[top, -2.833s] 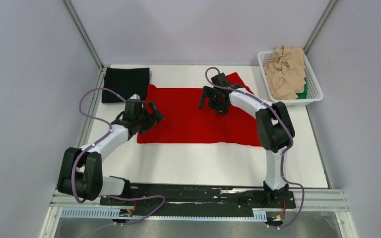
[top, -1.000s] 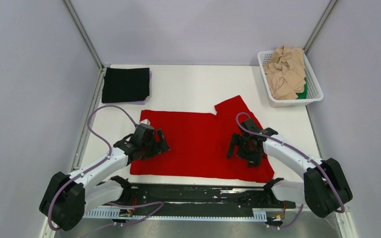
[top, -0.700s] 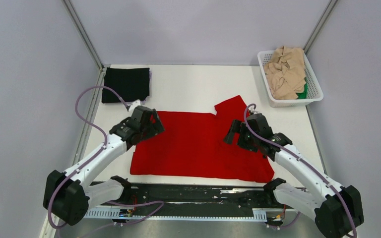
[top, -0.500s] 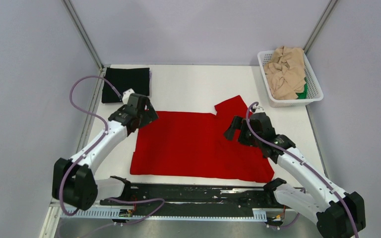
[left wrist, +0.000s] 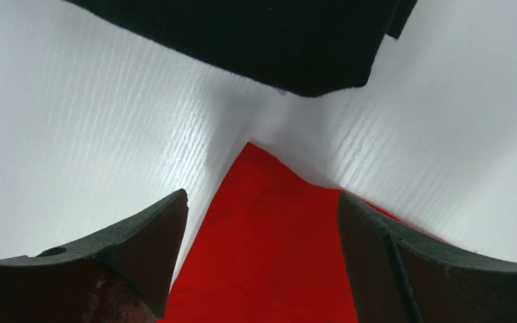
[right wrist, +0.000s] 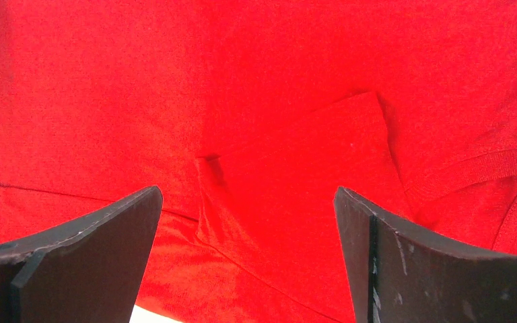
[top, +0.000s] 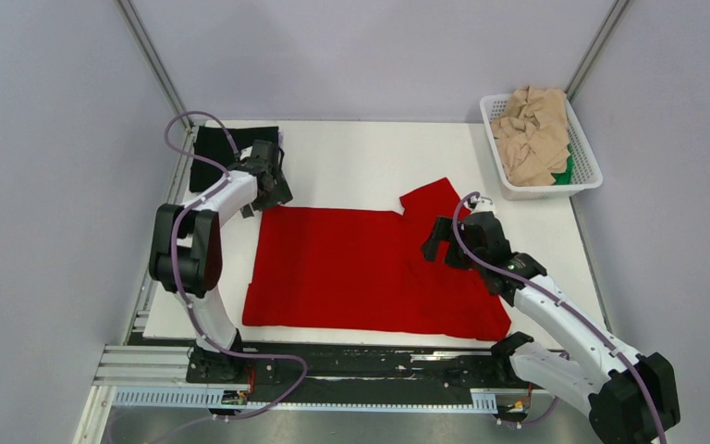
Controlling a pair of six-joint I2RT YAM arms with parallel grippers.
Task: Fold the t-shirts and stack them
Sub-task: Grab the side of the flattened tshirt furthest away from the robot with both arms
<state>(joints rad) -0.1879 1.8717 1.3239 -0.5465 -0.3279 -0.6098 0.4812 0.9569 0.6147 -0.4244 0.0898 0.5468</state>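
Left claw [left wrist: 261, 202] hangs fingers apart over the far-left corner of the red t-shirt [top: 351, 268], and right claw [right wrist: 248, 192] gapes above its wrinkled right side. It's spread flat mid-bench [top: 361, 153]. Black t-shirt [top: 226, 148] sits folded far left. Basket [top: 592, 166] holds crumpled beige t-shirts [top: 532, 129], with a green t-shirt [top: 566, 169] peeking out.

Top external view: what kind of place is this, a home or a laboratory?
Most likely a robot test cell in a laboratory: plain grey walls with metal frame posts, two arms bolted to a rail at the white table, and a red t-shirt spread on it.
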